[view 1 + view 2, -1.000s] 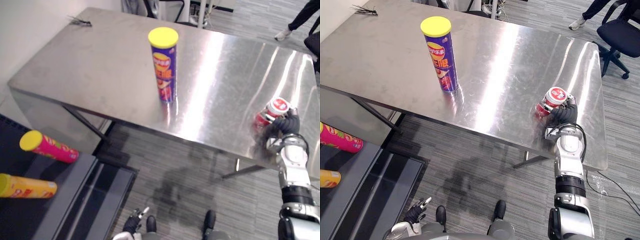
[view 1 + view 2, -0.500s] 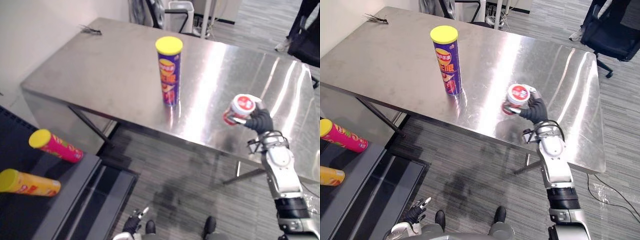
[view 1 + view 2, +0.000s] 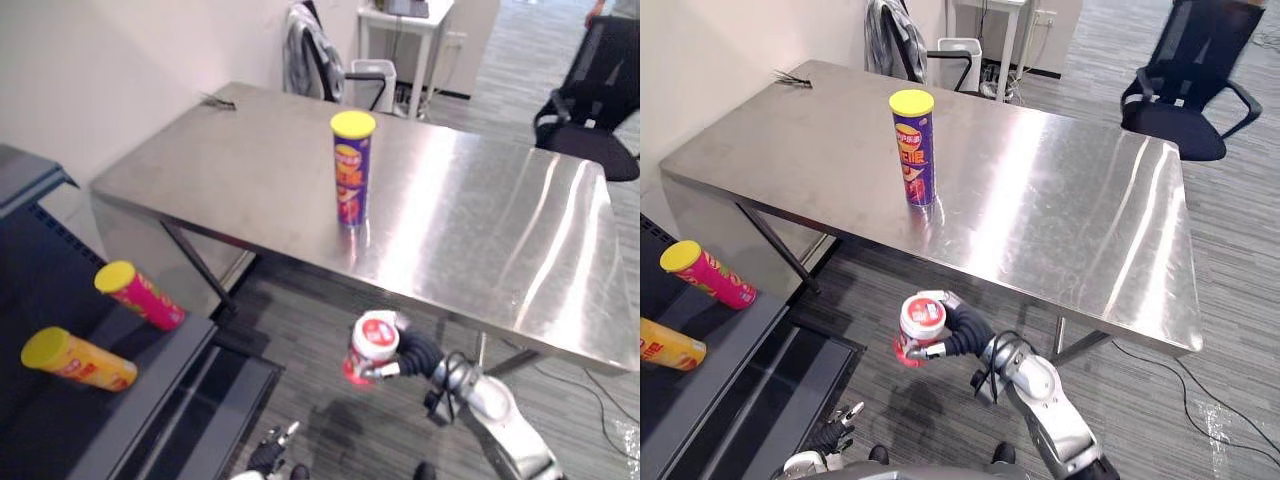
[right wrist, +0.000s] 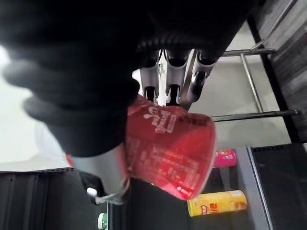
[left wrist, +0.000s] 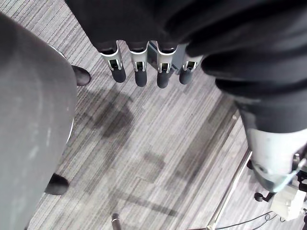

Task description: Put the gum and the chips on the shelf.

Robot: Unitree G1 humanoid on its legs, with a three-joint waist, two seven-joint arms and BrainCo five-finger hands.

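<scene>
While in right hand point(image 3: 966, 330), 1 gum tub point(image 3: 921, 322); 3 chips cans point(image 3: 913, 145) point(image 3: 710, 276) point(image 3: 670, 343)

Shiny brushed-metal table point(image 3: 1070, 225) bears a glossy chips can point(image 3: 917, 160).

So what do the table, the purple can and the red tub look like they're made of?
Table: metal, probably stainless steel, brushed; it shows streaky glare and the can's reflection.
Purple can: likely a glossy printed cardboard tube with a yellow plastic-looking lid.
Red tub, in the right hand: seemingly plastic under a glossy printed wrap.
</scene>
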